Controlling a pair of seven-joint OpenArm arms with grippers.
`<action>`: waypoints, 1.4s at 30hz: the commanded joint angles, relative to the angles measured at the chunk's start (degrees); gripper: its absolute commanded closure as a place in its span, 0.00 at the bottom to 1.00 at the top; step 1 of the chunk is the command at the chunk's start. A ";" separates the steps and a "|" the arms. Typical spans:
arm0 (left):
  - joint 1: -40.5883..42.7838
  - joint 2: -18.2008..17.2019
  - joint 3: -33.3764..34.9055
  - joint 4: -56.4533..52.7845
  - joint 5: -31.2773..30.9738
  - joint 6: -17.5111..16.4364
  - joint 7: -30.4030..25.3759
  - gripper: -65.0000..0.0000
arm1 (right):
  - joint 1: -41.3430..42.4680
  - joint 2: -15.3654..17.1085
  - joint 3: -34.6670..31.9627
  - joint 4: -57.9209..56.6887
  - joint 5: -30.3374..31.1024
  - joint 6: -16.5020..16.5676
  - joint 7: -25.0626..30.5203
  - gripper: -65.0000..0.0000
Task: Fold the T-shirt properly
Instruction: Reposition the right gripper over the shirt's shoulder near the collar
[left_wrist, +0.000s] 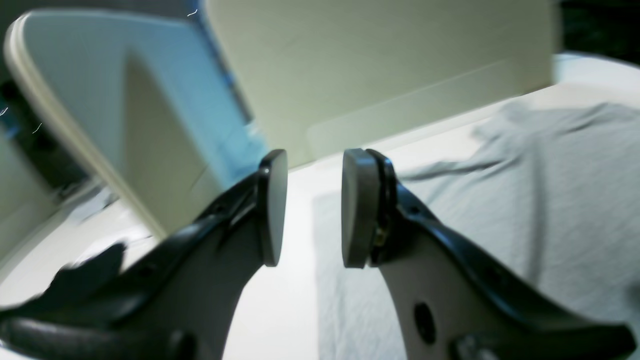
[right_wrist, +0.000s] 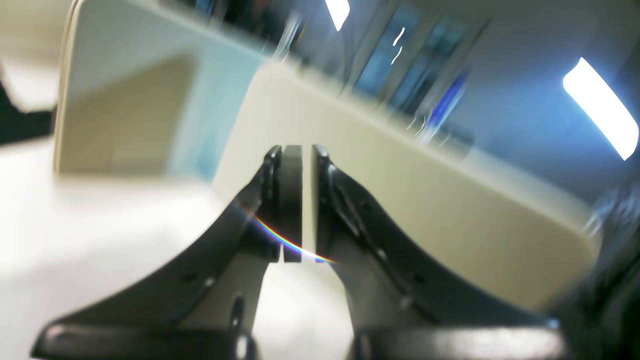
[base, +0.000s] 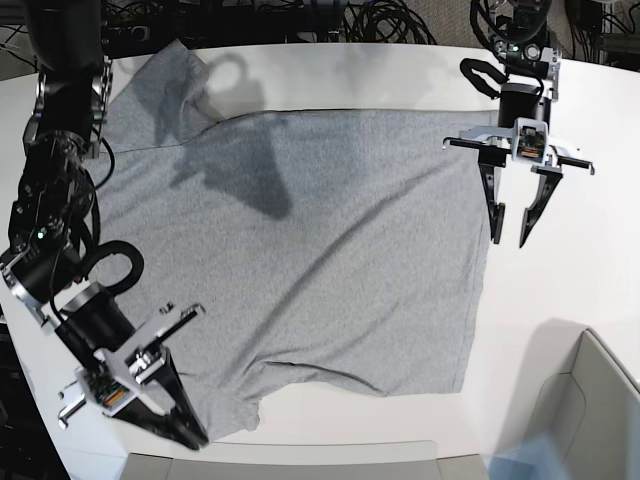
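heather-grey cotton, the t-shirt (base: 300, 250) lies spread flat across the middle of your white desk (base: 600, 300), plain side up. your left tool (base: 511, 238) hangs at the upper right of the base view, just off the shirt's edge, pads partly open and empty. your right tool (base: 185, 432) sits at the lower left over the shirt's corner, pads narrowed to a slit, gripping nothing.

I see the T-shirt (base: 300, 250) spread flat on the white bench (base: 590, 280), unfolded, plain heather-grey side up. One short sleeve lies at far left corner, other at near edge. Light wrinkles across the body; hem edge runs along its right side.
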 joint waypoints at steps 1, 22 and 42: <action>-0.11 -0.20 -0.49 1.05 -0.23 0.70 -1.25 0.70 | -1.03 0.90 2.35 2.21 0.98 -0.73 0.28 0.90; 5.34 0.86 -3.22 0.79 -0.32 2.19 -1.34 0.70 | -53.34 -4.28 43.93 4.24 34.30 -0.38 -11.33 0.75; 6.13 0.86 -1.46 -0.36 -0.32 2.19 4.46 0.70 | -59.93 -8.68 41.82 -24.07 34.30 -0.38 -19.68 0.76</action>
